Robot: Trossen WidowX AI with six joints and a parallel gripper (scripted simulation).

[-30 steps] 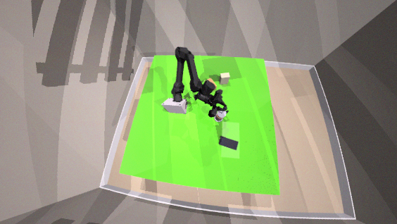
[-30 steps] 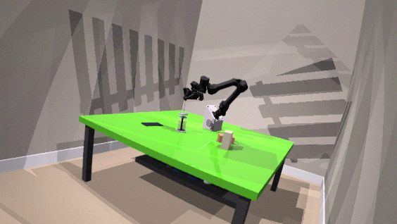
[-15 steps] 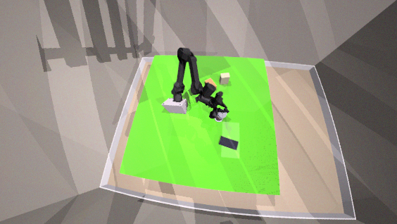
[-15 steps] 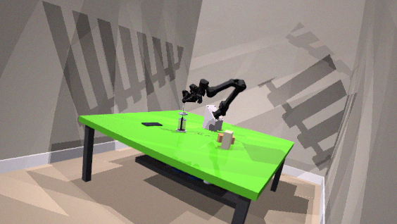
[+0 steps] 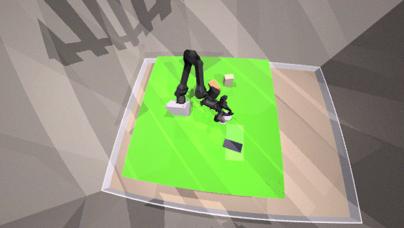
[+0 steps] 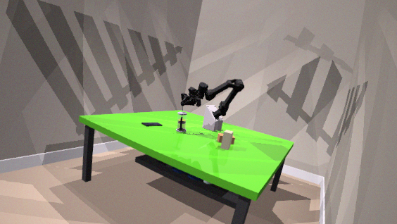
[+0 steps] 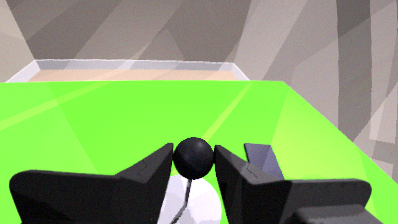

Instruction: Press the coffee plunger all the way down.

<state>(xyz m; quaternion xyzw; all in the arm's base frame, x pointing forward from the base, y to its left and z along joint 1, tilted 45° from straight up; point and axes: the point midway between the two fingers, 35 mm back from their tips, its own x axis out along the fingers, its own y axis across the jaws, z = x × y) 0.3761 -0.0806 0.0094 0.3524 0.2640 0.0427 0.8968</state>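
The coffee press [image 6: 181, 126] [image 7: 204, 202] stands upright on the green table, a clear cylinder with a pale lid [image 6: 181, 113] and a pale base. Its thin plunger rod rises above the lid, and in the wrist view the black round knob [image 7: 193, 158] tops it. My gripper [image 7: 193, 149] [image 6: 182, 103] is shut on the knob, one fingertip touching each side, a clear height above the lid. In the top view the fingers partly cover the press [image 5: 227, 117].
A dark flat slab [image 5: 233, 145] [image 6: 151, 124] [image 7: 265, 161] lies on the green table [image 5: 172, 154] near the press. An orange block [image 5: 213, 84] and a beige block [image 5: 228, 79] [image 6: 227, 139] stand farther off, by the arm's side. The arm's pale base [image 5: 180, 107] [image 6: 211, 120] is behind.
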